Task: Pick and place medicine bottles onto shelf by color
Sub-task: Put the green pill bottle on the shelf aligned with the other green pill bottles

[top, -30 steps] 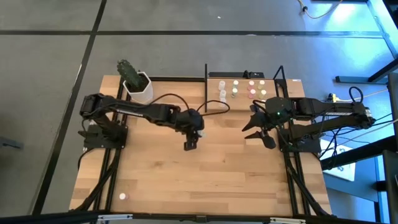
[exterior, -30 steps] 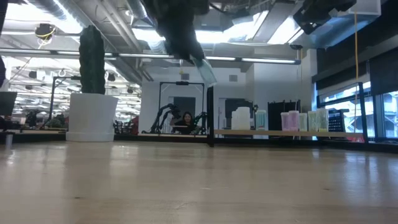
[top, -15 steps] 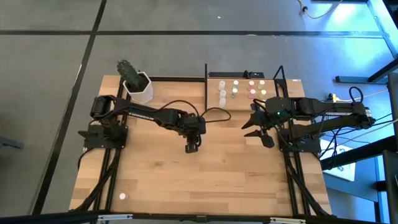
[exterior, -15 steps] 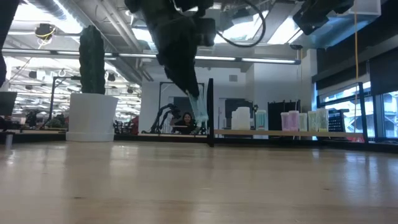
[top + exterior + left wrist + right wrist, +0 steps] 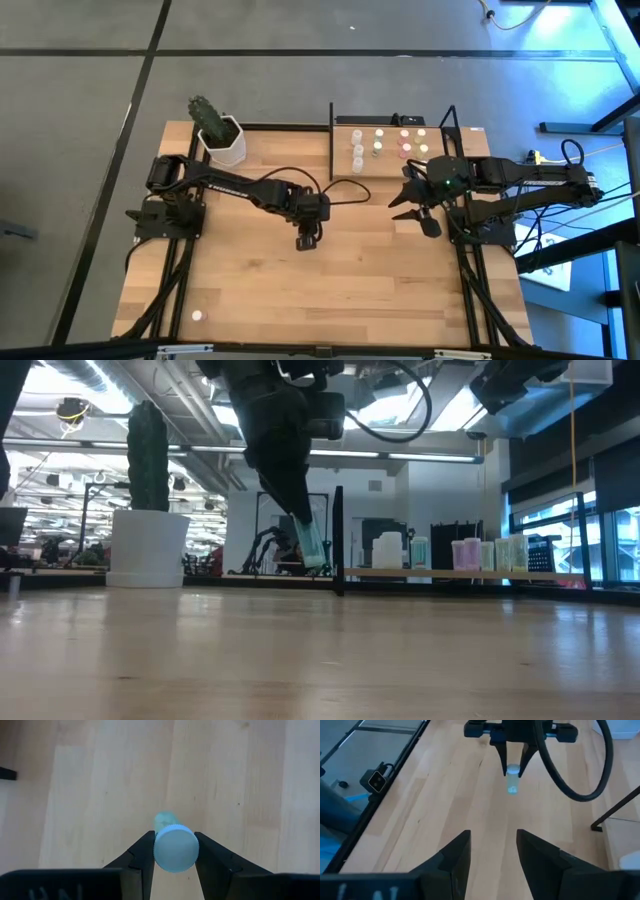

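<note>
Far left on the tabletop (image 5: 250,290): white hexagonal plant pot (image 5: 222,143) with a cactus. Near left corner: one small white bottle (image 5: 197,316) lying alone. Toward the middle: left gripper (image 5: 306,240) raised above the bare wood, fingers (image 5: 142,852) clamped on the cap of a pale greenish medicine bottle (image 5: 173,846), the bottle's body hanging down clear of the table in the low view (image 5: 310,544). Far right of centre: shelf (image 5: 440,130), with the other medicine bottles (image 5: 380,141) standing on it in small rows. Right: right gripper (image 5: 412,207) held just in front of the shelf, jaws apart and holding nothing.
</note>
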Available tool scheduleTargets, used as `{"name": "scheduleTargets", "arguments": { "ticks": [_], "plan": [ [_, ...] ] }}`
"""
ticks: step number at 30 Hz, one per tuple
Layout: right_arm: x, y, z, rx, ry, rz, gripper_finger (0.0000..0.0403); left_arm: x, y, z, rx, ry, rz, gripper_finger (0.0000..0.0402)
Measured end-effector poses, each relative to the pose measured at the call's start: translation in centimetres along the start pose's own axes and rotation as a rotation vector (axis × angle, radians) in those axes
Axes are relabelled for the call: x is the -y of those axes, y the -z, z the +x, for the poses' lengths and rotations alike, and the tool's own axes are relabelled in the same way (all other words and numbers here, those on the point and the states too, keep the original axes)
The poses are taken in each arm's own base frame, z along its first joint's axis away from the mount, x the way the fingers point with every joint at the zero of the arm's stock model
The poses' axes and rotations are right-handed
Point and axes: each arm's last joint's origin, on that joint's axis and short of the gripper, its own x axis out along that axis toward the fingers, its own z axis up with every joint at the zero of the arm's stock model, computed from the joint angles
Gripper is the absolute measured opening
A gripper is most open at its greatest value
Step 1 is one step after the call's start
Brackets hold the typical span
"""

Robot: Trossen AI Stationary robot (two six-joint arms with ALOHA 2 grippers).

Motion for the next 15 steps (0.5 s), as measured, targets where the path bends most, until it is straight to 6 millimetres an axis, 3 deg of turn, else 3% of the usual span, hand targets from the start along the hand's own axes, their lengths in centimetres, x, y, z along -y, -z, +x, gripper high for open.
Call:
{"name": "scheduleTargets", "arguments": {
  "ticks": [15],
  "plan": [
    [0.0,0.0,0.0,0.0,0.0,0.001,0.0161,-0.16,0.27,0.41,-0.022,-0.061,-0.076,0.011]
  ]
}}
